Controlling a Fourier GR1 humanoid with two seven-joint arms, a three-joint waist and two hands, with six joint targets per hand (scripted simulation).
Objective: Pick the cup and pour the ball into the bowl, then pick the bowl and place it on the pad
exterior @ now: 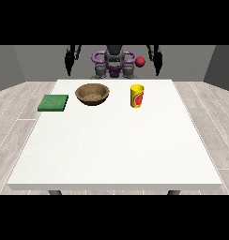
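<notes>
Front view: the cup (pixel 137 96), yellow with a red mark, stands upright near the far edge of the bench (pixel 116 154), right of middle. The bowl (pixel 92 93) sits just left of it, apart. The green pad (pixel 53 103) lies at the bench's far left edge. A red ball (pixel 140 61) shows beyond the far edge, by the robot's torso. Both hands, at the view's left (pixel 68 63) and right (pixel 158 63), hang behind the bench holding nothing; how their fingers lie I cannot tell.

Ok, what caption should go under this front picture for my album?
Robot waits behind a white table holding a green pad, brown bowl and yellow cup.
</notes>
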